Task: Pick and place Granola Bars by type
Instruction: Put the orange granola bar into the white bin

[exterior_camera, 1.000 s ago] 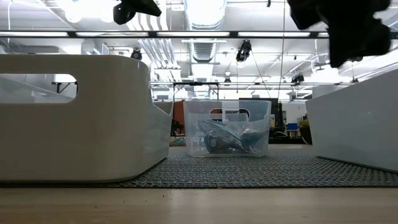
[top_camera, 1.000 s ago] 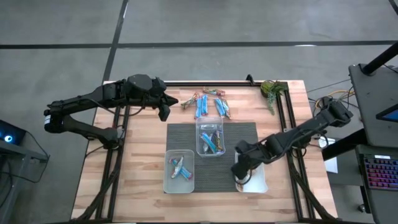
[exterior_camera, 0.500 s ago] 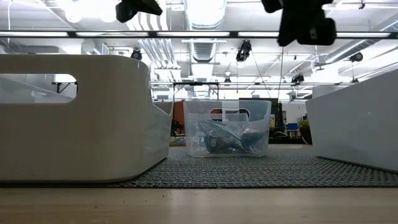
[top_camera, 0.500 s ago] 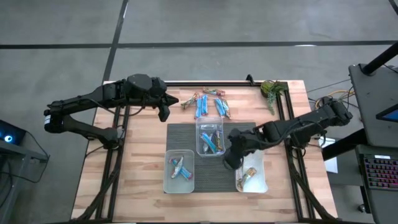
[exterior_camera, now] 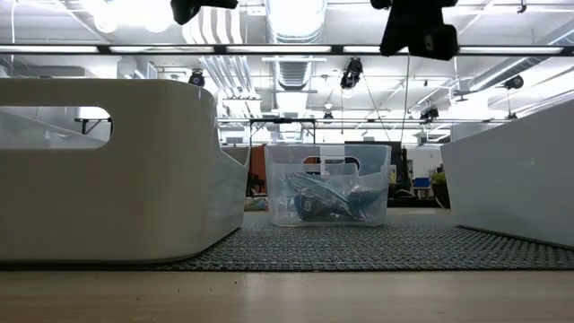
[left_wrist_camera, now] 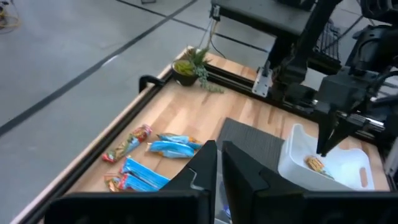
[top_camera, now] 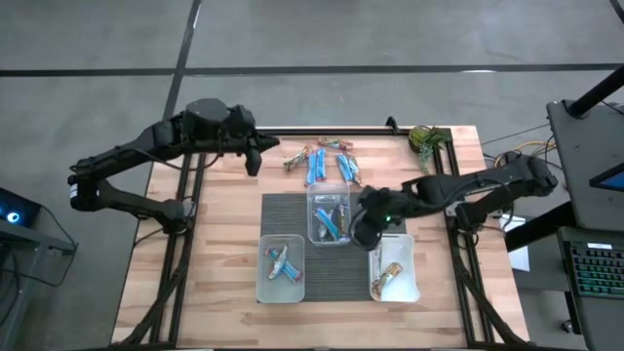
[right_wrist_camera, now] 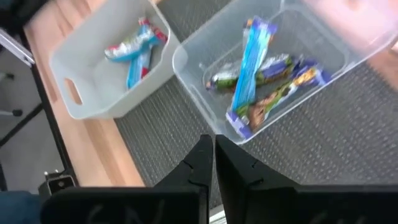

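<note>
Swinging off the white tub (top_camera: pixel 410 283) since a second ago, the right gripper (top_camera: pixel 363 232), fingers together, hangs beside the clear tub (top_camera: pixel 315 198) of mixed granola bars (right_wrist_camera: pixel 261 74); left gripper (top_camera: pixel 252 162), fingers together, hovers near loose bars (top_camera: pixel 317 168).

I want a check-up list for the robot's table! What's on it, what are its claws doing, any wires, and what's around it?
Surface: wooden table with a dark woven mat in the middle.
Job's things: loose granola bars lie at the far edge; more sit in the middle clear tub, the left tub and the right tub.
Clutter: small green plant at the far right corner.
Grippers: left gripper shut, hanging beside the loose bars; right gripper shut, above the mat between the middle and right tubs.
Cables: wires off the table's right side.
Surroundings: grey floor; a keyboard at right.
</note>
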Robot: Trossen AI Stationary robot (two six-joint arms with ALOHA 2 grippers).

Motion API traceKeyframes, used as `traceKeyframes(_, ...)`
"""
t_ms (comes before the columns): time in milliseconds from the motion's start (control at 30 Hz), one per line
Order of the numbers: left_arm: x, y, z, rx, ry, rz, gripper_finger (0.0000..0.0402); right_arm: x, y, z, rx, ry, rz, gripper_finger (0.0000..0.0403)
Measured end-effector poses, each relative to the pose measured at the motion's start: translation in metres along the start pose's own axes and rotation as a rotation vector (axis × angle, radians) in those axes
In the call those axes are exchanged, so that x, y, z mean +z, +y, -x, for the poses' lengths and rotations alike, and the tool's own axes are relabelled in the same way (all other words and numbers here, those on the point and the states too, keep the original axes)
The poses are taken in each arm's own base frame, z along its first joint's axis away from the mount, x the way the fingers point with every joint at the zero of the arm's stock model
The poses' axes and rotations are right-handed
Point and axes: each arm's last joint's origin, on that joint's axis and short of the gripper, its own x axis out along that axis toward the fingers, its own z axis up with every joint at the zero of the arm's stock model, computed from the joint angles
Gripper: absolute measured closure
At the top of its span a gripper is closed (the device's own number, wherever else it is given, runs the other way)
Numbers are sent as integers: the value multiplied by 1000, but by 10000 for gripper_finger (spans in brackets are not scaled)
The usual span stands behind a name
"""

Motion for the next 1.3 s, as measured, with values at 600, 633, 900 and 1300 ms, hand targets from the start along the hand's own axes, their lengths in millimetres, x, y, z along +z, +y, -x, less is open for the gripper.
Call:
traceKeyframes(600,0,3,0,33,-1,-36,380,10,-65,103,-27,-231,76,390)
traceKeyframes(633,0,3,0,38,-1,-37,380,8,-70,108,-45,-237,67,390)
traceKeyframes(900,3,6,0,54,-30,-1,322,-10,-88,145,-85,-341,33,390)
traceKeyframes(1300,6,10,-28,97,96,21,201,-19,-94,159,-74,-400,21,390)
